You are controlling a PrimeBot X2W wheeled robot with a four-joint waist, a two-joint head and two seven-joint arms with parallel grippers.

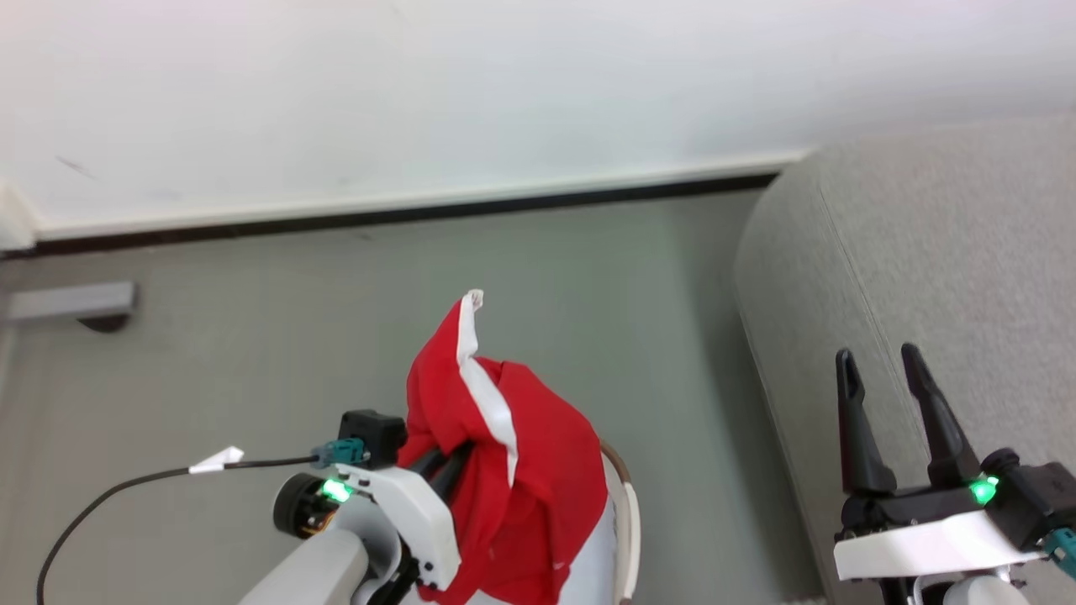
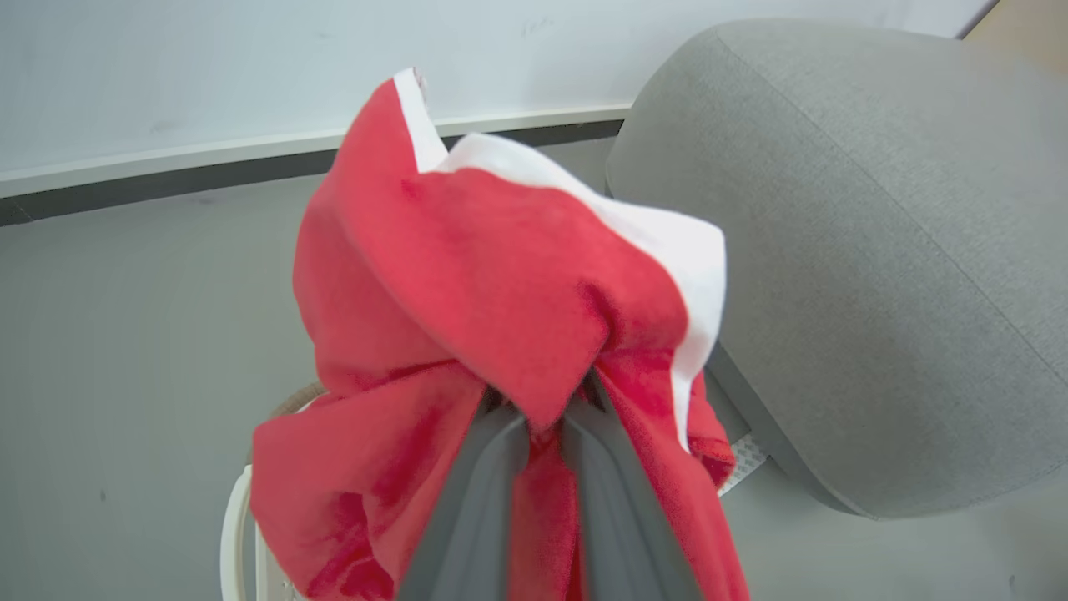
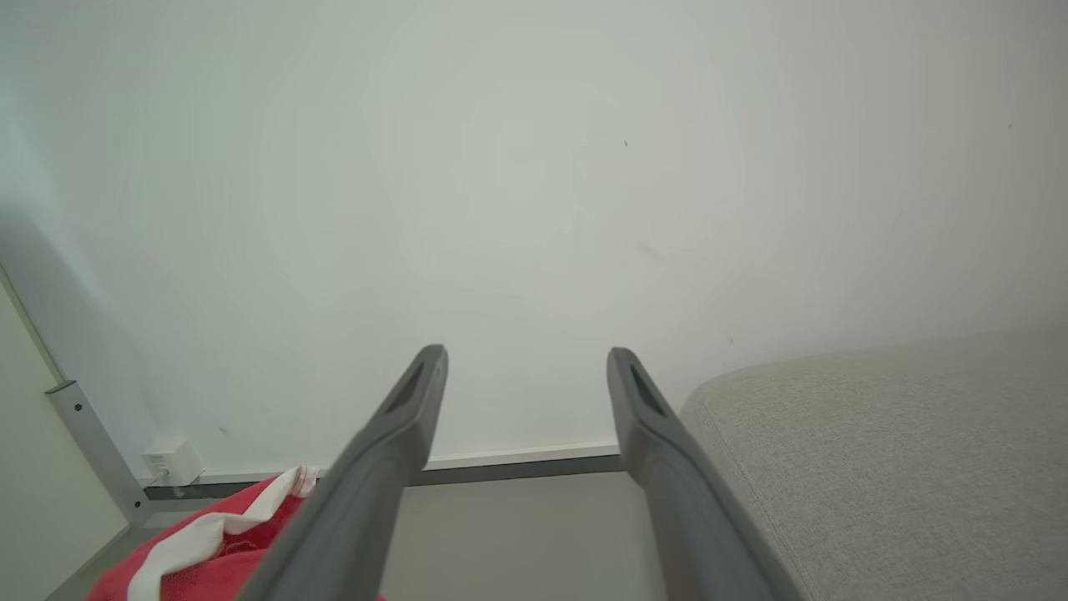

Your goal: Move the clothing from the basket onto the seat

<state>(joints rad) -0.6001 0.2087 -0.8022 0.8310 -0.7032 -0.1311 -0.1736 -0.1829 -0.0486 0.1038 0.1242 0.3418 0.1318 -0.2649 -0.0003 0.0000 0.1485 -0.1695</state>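
The red clothing (image 1: pixel 521 470) with its white stripe hangs lifted above the basket, bunched over my left gripper (image 1: pixel 445 466), which is shut on it. In the left wrist view the red clothing (image 2: pixel 501 317) drapes over both fingers (image 2: pixel 476 501) and hides their tips. A strip of the cream basket rim (image 1: pixel 629 521) shows under the cloth, and the basket rim (image 2: pixel 234 534) also peeks out at lower left. The grey seat (image 1: pixel 916 286) stands to the right, also seen as the seat (image 2: pixel 851 250). My right gripper (image 1: pixel 881 361) hovers open over the seat's edge, nothing between its fingers (image 3: pixel 400 434).
A white wall with a dark baseboard (image 1: pixel 403 210) runs across the back. Grey floor (image 1: pixel 252 353) lies between the wall and the basket. A grey metal leg (image 1: pixel 71 302) stands at the far left. A black cable (image 1: pixel 126 487) trails from my left wrist.
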